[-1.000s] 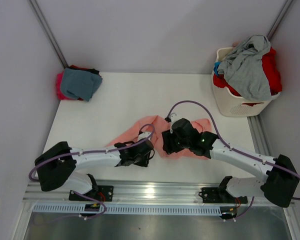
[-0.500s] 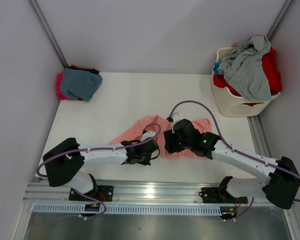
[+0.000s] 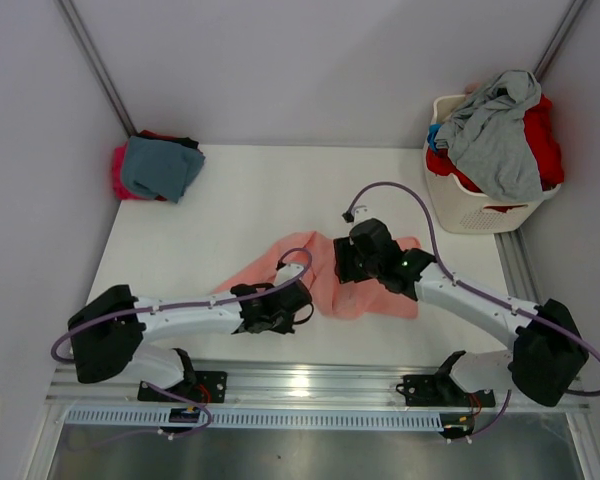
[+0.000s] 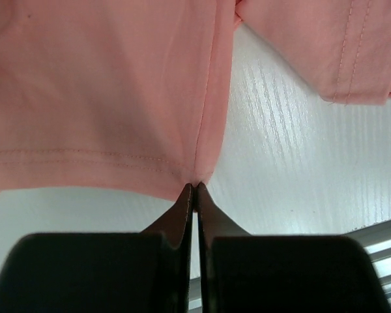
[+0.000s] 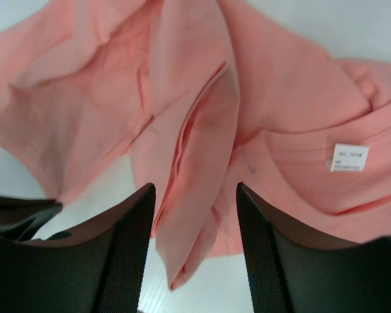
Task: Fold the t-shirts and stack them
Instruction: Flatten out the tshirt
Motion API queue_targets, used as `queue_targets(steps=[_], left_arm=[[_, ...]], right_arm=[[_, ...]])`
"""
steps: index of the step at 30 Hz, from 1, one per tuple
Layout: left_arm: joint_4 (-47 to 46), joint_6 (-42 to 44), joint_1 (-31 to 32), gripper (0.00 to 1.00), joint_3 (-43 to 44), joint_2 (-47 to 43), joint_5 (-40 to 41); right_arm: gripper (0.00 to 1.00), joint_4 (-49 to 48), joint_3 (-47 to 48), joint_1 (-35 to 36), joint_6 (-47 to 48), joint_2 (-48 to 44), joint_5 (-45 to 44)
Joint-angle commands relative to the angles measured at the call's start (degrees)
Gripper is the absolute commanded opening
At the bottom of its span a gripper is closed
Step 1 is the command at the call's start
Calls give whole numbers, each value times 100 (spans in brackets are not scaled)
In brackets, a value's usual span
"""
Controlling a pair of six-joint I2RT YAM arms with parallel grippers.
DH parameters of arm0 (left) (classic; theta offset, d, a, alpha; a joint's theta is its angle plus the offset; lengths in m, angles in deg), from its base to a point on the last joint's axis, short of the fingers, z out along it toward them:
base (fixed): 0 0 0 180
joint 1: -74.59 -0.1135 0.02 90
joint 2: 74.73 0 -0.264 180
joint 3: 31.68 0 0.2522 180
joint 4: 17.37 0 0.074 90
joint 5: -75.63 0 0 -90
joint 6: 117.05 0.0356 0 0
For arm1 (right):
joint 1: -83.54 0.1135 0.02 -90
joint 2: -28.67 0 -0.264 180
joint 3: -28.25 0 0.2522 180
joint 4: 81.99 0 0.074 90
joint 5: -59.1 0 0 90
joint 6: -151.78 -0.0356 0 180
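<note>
A salmon-pink t-shirt (image 3: 375, 297) lies crumpled on the white table near the front middle. My left gripper (image 3: 302, 297) is shut, its tips pinching the hem at the shirt's side seam (image 4: 195, 184). My right gripper (image 3: 343, 270) hovers over the shirt's middle, open; a loose fold of pink cloth (image 5: 199, 189) lies below its fingers (image 5: 130, 228). The shirt's small white label (image 5: 349, 158) shows to the right in the right wrist view. A teal-blue t-shirt (image 3: 160, 167) lies folded on top of magenta and black ones at the back left.
A white slotted basket (image 3: 470, 208) stands at the back right, heaped with a grey shirt (image 3: 495, 135) and red cloth (image 3: 543, 140). Grey walls close in the table on the left, back and right. A metal rail (image 3: 310, 385) runs along the near edge.
My left gripper has shut on the pink shirt's hem. The right gripper has moved back and a little to the right over the shirt, still open.
</note>
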Motion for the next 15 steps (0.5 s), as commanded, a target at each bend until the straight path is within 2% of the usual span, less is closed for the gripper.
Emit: queue_targets(steps=[1,15], left_arm=[[274,-246,50,1,-58,-343,202],[318,-308,67,1,-260,-589,158]], right_arm=[[56,-438,384,-168,148,305,14],[54,-798,797,-186,245,1211,15]])
